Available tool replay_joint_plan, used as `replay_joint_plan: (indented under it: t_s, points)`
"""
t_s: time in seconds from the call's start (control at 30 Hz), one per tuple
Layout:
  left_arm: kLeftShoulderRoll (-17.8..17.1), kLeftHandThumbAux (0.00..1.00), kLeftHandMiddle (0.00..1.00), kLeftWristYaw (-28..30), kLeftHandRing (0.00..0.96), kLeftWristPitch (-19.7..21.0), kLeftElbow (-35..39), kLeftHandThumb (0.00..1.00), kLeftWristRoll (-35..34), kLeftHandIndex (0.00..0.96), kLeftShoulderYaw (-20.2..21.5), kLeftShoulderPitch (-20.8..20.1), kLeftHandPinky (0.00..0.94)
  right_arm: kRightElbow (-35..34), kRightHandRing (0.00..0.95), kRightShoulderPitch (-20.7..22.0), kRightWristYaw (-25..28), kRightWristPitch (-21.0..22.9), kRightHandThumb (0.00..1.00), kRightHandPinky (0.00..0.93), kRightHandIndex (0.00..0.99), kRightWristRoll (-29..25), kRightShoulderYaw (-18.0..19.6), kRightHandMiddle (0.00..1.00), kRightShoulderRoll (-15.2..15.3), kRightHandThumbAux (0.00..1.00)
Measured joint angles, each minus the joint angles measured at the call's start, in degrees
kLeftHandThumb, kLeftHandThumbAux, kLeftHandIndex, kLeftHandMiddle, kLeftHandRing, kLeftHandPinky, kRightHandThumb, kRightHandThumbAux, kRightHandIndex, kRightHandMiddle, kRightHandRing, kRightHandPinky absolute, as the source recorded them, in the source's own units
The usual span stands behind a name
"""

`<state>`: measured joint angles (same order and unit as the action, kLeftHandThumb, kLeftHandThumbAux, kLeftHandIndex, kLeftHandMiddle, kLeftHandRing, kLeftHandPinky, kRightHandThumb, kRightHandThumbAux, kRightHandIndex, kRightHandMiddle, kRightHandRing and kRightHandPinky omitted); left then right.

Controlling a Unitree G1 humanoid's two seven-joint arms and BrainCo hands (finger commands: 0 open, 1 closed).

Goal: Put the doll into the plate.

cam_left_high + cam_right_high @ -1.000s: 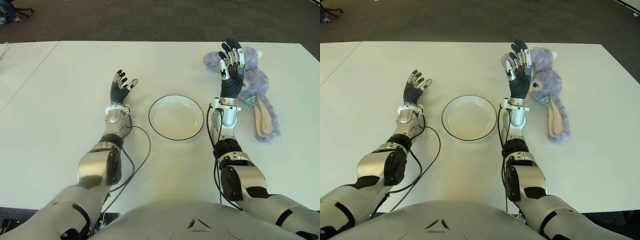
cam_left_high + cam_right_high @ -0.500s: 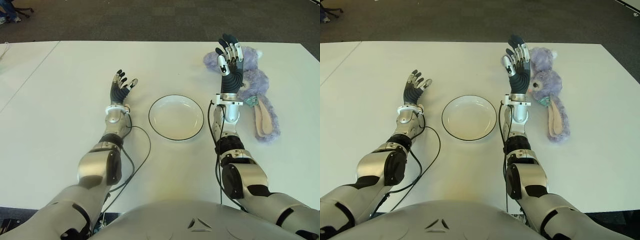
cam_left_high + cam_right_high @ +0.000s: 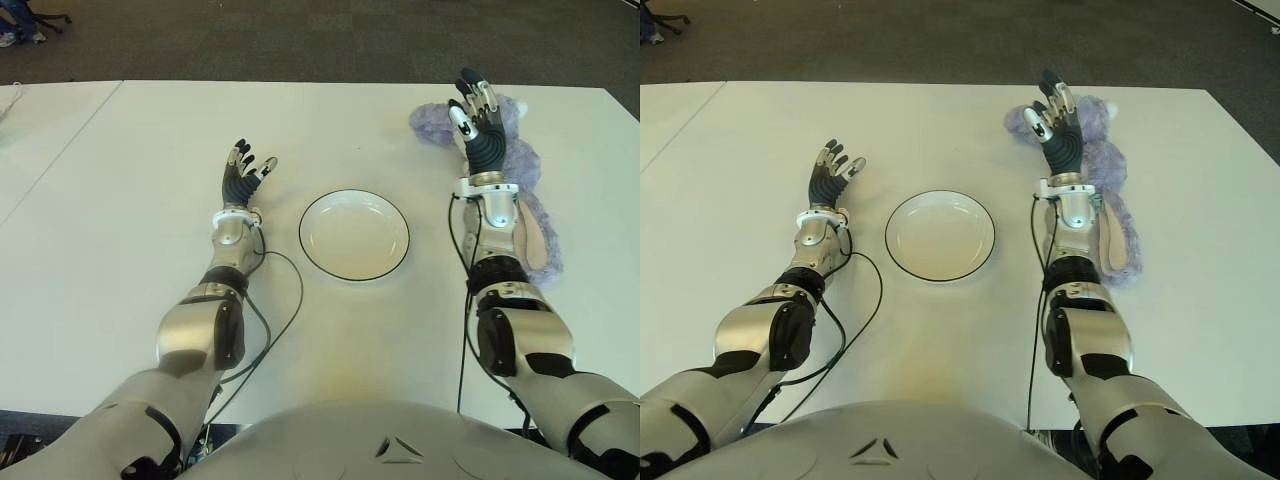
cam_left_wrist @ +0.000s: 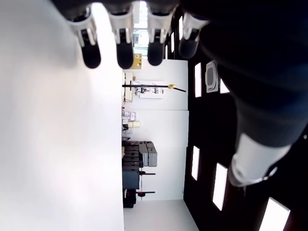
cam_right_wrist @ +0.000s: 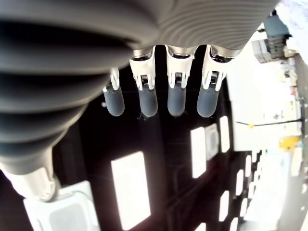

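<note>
Table [image 3: 130,150]: a broad white top that carries everything here.
Doll [image 3: 1102,165]: a purple plush rabbit lying at the robot's right, well apart from the plate. Its long ears trail toward the robot and its head lies under the raised hand.
Plate [image 3: 321,259]: white with a dark rim, empty, between the two forearms.
Right hand [image 3: 476,122]: raised directly over the doll, fingers [image 5: 175,101] straight and spread, holding nothing.
Left hand [image 3: 243,171]: shows to the left of the plate, fingers spread, holding nothing.
Step in hand: reaching for the doll; I judge the task barely begun, since the doll is not yet grasped.
How to do it well: lower the palm onto the thick body rather than a floppy ear, then close the fingers around the plush so it bunches firmly.
Carry: lift high enough that the ears clear the rim, and release over the middle of the plate.
Risk: a grip on an ear alone would let the body swing and drag.
</note>
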<state>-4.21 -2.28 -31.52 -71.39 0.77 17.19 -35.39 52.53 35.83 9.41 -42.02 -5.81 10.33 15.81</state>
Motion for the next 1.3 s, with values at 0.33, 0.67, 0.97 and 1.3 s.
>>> replay_joint_plan:
  t_s: [0.33,0.67,0.97,1.3]
  points:
    - [0.35,0.702,0.092,-0.53,0.101,0.32,0.0,0.049,0.02,0.041,-0.13,0.0,0.136,6.24,0.0,-0.06,-8.8,2.58,0.16,0.0,0.05,12.53,-4.33,0.0,10.43,0.471]
    - [0.47,0.701,0.091,-0.54,0.099,0.42,-0.01,0.04,0.03,0.04,-0.13,-0.01,0.116,13.45,0.0,0.53,-21.76,5.92,0.124,0.0,0.042,21.34,-9.49,0.0,14.05,0.508]
    - [0.87,0.694,0.092,-0.58,0.104,0.97,-0.01,0.071,0.03,0.043,-0.11,-0.15,0.128,16.94,0.0,0.53,-29.94,8.04,0.158,0.0,0.035,23.81,-11.29,0.0,16.95,0.537]
    - [0.94,0.7,0.102,-0.63,0.112,0.98,0.0,0.066,0.07,0.045,-0.12,-0.16,0.125,19.19,0.0,0.53,-31.49,11.11,0.208,0.0,0.043,23.68,-11.33,0.0,19.22,0.588]
